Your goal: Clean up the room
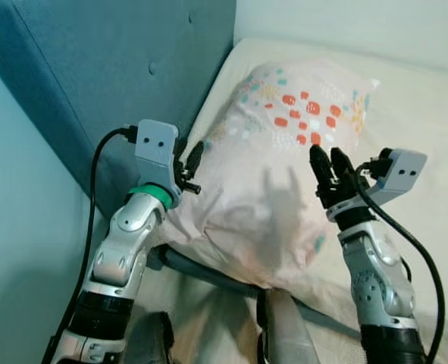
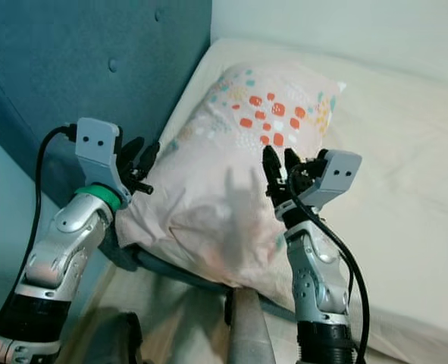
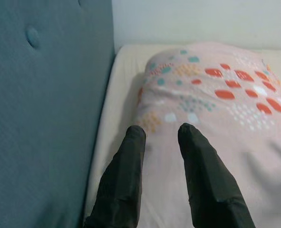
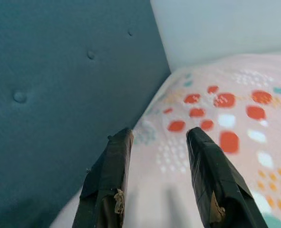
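A cream bed [image 1: 428,114] runs along a teal padded headboard [image 1: 95,68], with a pale wall [image 1: 360,23] behind it. On the bed, pushed up near the headboard, lies a big pink pillow [image 1: 277,182], its far end printed with red, teal and white spots. Both arms reach in from the near side, one at each flank of the pillow. The left gripper [image 1: 189,168] sits at the pillow's edge nearest the headboard, its fingers [image 3: 126,175] parted a little with nothing between them, held in the air well above the fabric. The right gripper [image 1: 328,168] stands over the pillow's other side, fingers [image 4: 211,171] spread apart and empty, pointing toward the spotted end
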`<state>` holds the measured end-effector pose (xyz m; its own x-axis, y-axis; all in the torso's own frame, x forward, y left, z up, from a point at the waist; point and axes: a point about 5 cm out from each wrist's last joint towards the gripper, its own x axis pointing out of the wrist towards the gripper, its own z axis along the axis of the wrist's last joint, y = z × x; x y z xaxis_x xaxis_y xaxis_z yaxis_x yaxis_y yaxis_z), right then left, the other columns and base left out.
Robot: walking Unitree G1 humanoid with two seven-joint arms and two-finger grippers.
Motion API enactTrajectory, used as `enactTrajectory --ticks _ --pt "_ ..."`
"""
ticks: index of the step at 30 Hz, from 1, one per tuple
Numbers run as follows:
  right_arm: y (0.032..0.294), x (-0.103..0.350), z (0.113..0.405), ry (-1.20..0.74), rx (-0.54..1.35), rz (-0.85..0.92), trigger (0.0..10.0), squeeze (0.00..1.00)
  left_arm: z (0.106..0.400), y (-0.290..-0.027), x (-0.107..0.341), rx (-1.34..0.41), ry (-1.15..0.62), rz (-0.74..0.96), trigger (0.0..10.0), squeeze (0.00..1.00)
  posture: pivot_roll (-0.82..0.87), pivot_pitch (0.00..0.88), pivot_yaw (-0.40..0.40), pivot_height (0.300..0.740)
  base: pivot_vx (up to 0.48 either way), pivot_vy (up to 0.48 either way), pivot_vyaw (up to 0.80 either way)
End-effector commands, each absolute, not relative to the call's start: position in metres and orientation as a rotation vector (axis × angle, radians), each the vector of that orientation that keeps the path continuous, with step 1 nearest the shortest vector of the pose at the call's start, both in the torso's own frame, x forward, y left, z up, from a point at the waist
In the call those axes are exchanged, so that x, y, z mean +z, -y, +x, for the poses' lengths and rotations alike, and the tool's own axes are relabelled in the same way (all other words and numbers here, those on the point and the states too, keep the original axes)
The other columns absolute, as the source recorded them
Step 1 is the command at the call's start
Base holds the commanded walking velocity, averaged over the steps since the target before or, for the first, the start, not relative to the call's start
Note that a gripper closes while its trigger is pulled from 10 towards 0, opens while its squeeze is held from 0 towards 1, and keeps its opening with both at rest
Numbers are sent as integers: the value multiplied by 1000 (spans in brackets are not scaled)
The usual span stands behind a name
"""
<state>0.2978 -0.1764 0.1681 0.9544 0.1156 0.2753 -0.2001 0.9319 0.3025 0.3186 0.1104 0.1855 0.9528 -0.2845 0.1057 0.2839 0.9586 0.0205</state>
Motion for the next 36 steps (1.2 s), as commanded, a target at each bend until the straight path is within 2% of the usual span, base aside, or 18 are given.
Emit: enactTrajectory --ticks 1,21,36 --pt "181 164 297 246 149 328 10000 0 317 -108 182 -296 91 16 10000 0 -92 23 29 658 0 0 0" --pt "180 158 302 227 142 316 10000 0 319 -97 182 -338 94 45 10000 0 -92 14 28 725 0 0 0" --pt "178 152 301 210 147 312 10000 0 314 -93 181 -375 103 17 10000 0 -91 16 26 725 0 0 0"
